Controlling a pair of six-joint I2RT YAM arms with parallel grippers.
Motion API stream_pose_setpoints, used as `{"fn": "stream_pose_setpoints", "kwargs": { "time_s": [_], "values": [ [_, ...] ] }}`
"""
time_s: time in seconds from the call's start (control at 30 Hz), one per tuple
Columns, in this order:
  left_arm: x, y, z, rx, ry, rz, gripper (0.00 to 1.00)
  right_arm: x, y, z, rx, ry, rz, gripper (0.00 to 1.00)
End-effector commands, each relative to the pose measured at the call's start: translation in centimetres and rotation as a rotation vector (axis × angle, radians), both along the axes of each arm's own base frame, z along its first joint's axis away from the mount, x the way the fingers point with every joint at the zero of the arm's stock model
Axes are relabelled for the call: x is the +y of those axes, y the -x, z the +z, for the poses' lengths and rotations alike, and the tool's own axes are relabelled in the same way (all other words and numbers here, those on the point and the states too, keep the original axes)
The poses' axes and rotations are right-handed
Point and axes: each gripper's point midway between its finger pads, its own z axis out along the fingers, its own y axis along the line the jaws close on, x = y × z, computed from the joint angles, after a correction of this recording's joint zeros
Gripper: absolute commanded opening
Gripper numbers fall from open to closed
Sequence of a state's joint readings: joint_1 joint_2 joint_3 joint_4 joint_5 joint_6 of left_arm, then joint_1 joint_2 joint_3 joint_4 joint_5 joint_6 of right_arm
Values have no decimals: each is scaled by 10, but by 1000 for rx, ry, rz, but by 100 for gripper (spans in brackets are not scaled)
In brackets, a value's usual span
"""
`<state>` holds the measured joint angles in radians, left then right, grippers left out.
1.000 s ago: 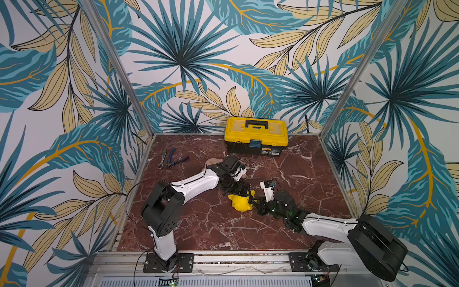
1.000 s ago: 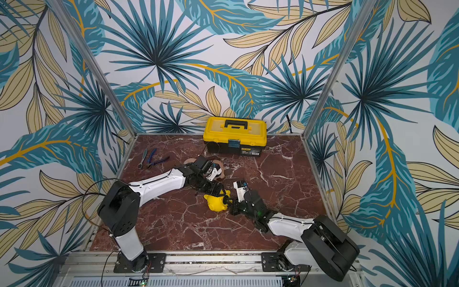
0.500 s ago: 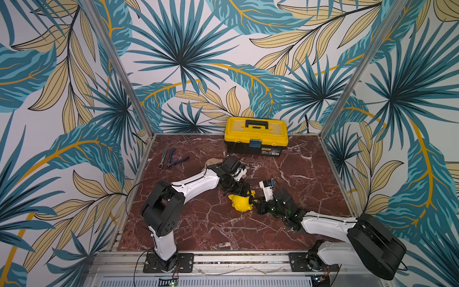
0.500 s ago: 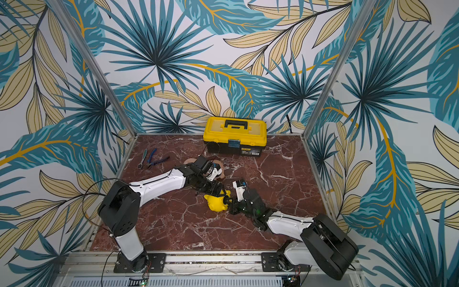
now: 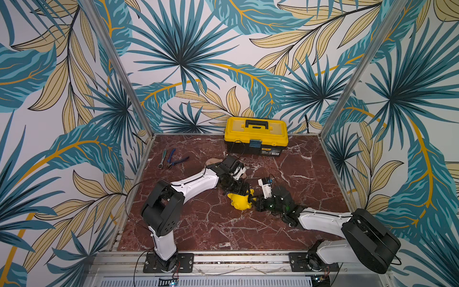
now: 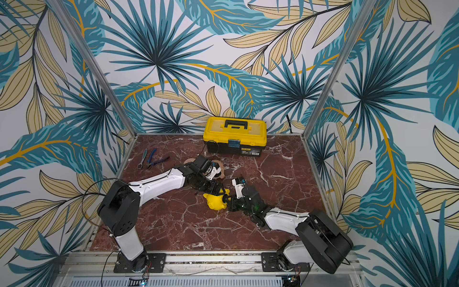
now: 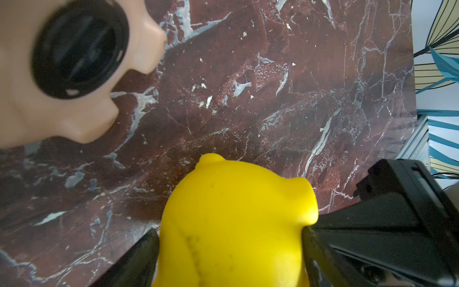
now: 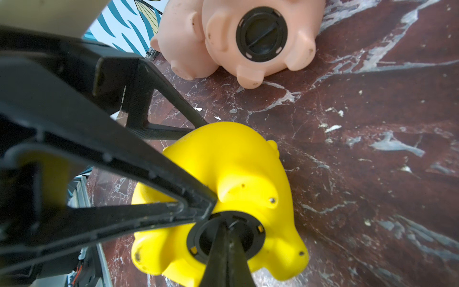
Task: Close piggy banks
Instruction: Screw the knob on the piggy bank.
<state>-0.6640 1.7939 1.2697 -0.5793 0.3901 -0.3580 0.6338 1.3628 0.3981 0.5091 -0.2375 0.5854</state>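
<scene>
- Yellow pig [image 8: 223, 169] lies on its side on the bench [image 8: 372, 149], belly toward the right arm; the left end effector [image 7: 227, 248] clamps its body.
- Right end effector [image 8: 224, 223], pinched narrow on the plug [image 8: 250, 236] ridge: twist about the plug's axis, pressing in lightly.
- Hold the left clamp firm so the pig cannot spin.

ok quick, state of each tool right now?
Left tool: closed on the yellow piggy bank.
Right tool: closed, tips in that bank's black plug; a grip on it cannot be told.
</scene>
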Motion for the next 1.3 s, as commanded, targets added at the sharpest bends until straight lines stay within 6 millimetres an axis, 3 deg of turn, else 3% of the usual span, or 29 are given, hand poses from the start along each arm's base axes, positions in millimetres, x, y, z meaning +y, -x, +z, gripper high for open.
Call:
{"fn": "stream_pose_setpoints", "kwargs": {
  "time_s": [0.0, 0.57, 1.27],
  "values": [
    [7, 27, -37, 107, -85, -30, 88, -3, -1, -8, 96, -24, -59, 0],
    [2, 32, -36, 87, -71, -37, 88, -10, -22, 25, 250, -299, -299, 0],
    [-3, 36, -37, 69, -49, -43, 88, -16, -32, 19, 484, -514, -477, 0]
  ]
}}
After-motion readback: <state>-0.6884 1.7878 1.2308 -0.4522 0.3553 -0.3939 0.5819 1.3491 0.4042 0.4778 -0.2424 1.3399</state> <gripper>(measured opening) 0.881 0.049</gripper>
